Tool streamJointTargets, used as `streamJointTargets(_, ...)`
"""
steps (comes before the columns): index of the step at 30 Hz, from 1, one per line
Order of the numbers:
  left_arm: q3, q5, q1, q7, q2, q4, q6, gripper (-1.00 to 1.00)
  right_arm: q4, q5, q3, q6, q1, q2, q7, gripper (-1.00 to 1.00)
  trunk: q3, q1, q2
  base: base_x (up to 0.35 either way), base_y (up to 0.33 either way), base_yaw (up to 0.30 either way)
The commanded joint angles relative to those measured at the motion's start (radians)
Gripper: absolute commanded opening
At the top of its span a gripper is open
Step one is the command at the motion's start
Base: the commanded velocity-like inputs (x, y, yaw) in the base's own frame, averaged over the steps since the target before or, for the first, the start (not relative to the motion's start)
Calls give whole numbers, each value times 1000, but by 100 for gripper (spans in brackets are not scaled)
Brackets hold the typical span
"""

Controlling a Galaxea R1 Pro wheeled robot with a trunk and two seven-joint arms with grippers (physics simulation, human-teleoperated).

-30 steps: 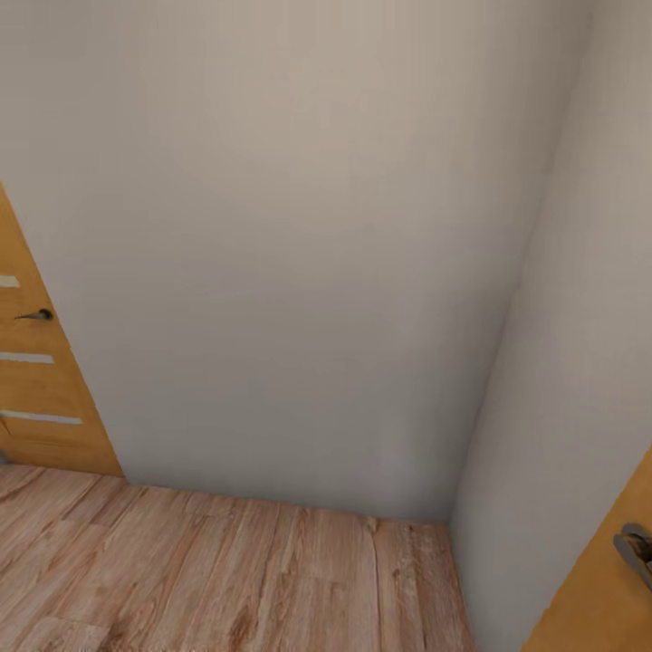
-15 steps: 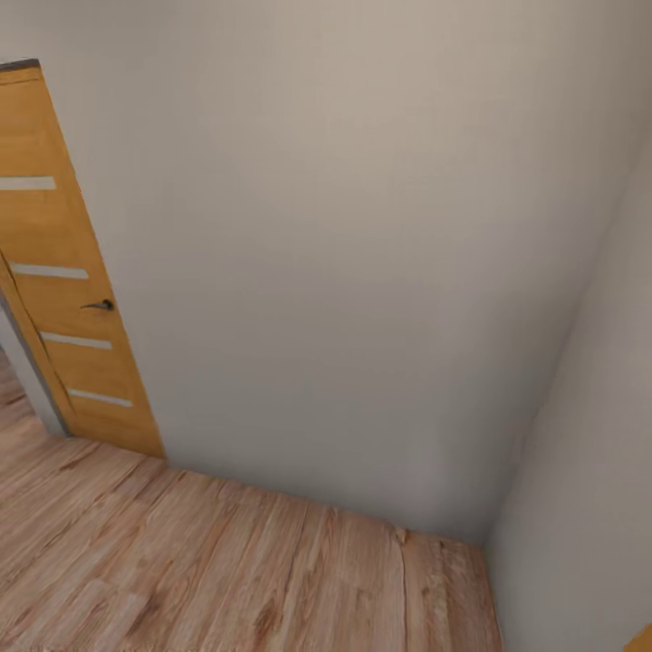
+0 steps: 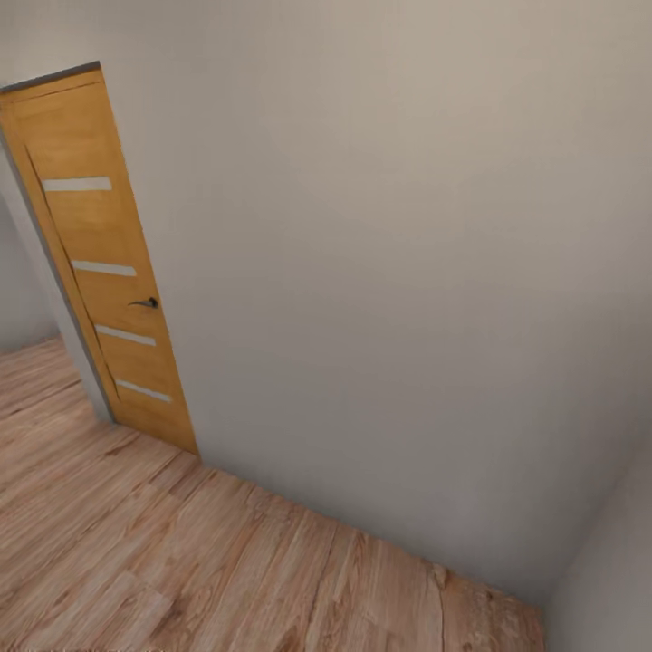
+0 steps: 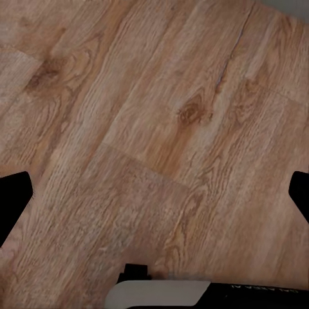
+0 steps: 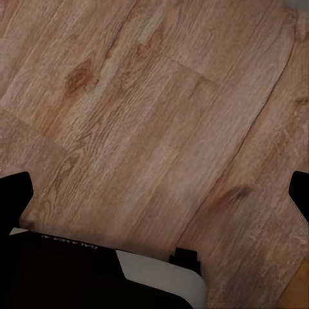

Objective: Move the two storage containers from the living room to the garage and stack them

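Left wrist view: the left gripper (image 4: 154, 196) hangs over light wood plank flooring (image 4: 161, 116), its 2 black fingertips (image 4: 14, 199) set wide apart at opposite edges of the frame, with nothing between them. A white and black part of the robot's body (image 4: 161, 295) sits below the planks. Right wrist view shows the same: the right gripper (image 5: 154, 196) spread wide and empty above the planks (image 5: 161, 109), fingertips (image 5: 14, 193) far apart, robot body (image 5: 96, 277) beneath. Head view takes in a corner of the wood-floored room: plain beige wall (image 3: 389, 272) straight ahead, meeting the plank floor (image 3: 181, 561). At left stands an orange-brown wooden door (image 3: 100, 263) with 4 pale horizontal strips and a dark lever handle (image 3: 145, 302). Neither storage container can be located from these views.
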Motion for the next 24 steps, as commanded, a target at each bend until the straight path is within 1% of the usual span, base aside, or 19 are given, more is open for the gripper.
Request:
streamJointTargets(1,1,6,-2,-3,0,4,-6,100,4,9,-9,-7,-1,-1,1,100,-2,1,-2,88,0,278)
streamJointTargets(16,1,6,-2,-3,-1,4,-6,100,4,9,-9,-7,-1,-1,2,100,-2,1,-2,11,0,278)
streamJointTargets(19,1,5,-2,-3,-2,5,-6,100,4,10,-8,-7,-1,-1,2,100,-2,1,-2,198,0,278)
streamJointTargets(24,1,5,-2,-3,-1,4,-6,100,4,9,-8,-7,-1,-1,1,100,-2,1,-2,308,0,278)
